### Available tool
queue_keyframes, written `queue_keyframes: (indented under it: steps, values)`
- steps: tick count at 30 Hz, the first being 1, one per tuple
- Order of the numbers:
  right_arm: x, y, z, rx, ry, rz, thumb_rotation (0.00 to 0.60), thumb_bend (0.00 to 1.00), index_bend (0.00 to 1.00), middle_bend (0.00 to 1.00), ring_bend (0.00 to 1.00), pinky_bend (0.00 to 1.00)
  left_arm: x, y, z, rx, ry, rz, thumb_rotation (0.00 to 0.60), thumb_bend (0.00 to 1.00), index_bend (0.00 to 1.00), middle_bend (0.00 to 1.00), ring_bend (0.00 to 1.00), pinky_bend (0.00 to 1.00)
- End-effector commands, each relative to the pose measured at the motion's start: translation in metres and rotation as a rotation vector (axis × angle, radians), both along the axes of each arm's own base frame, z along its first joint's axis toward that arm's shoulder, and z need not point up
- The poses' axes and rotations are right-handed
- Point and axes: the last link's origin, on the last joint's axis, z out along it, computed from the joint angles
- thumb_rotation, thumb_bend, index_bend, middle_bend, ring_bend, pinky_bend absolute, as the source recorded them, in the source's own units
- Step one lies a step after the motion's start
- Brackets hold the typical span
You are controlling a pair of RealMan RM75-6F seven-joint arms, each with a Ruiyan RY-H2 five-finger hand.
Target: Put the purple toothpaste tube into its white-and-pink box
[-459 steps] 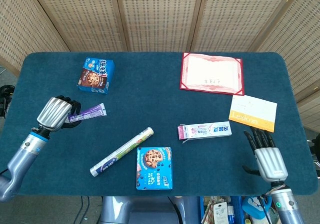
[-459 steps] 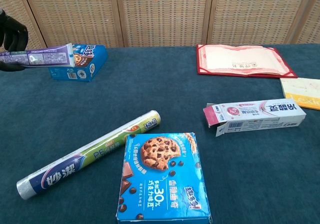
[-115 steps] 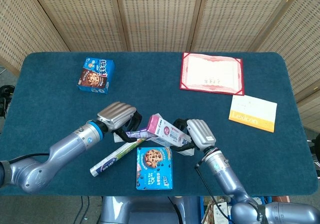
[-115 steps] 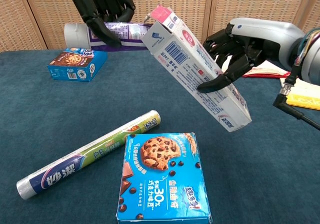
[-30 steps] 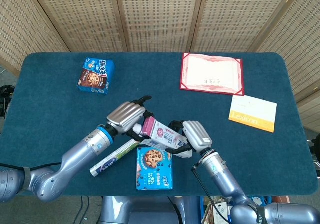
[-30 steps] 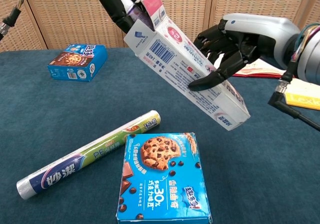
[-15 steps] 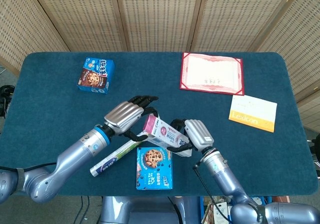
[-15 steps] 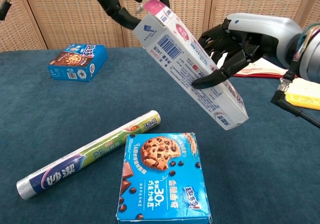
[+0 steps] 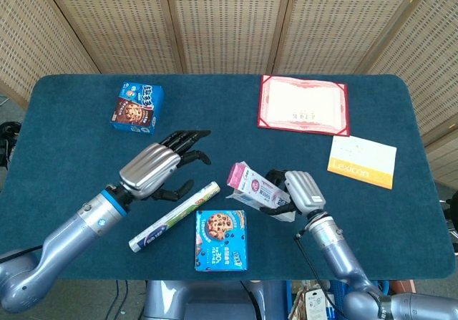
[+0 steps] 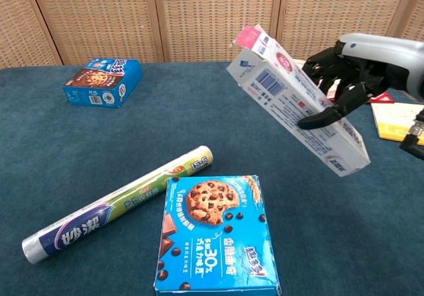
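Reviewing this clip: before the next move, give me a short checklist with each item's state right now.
1. Right hand grips the box: ok, held tilted in the air, pink flap end up.
2. Left hand free: ok, fingers spread, holding nothing, over the table.
3. Tube fully inside the box: cannot tell, no purple tube shows in either view and the box interior is hidden.
4. Flap closed: not ok, the pink flap stands open.
5. Landing spot under the box: ok, bare cloth to the right of the cookie box and foil roll.
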Motion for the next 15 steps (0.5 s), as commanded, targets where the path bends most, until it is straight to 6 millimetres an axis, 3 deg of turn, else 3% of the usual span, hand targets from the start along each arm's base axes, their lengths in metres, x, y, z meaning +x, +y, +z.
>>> queue_keyframes:
  steps: [1,9,15]
  values:
    - [-0.018,0.002,0.005,-0.053,0.097,0.013,0.600,0.08,0.70,0.57,0.46,0.53,-0.024,-0.002,0.006,0.053,0.011,0.018,0.600,0.51,0.27,0.00,0.00,0.00]
    - [-0.066,0.015,0.009,-0.151,0.329,0.033,0.600,0.08,0.70,0.57,0.46,0.49,-0.085,-0.016,0.000,0.243,0.161,-0.010,0.600,0.51,0.27,0.00,0.00,0.00]
    - [-0.092,0.026,0.007,-0.199,0.466,0.052,0.600,0.08,0.70,0.57,0.46,0.49,-0.119,-0.041,-0.020,0.292,0.178,0.009,0.600,0.51,0.27,0.00,0.00,0.00]
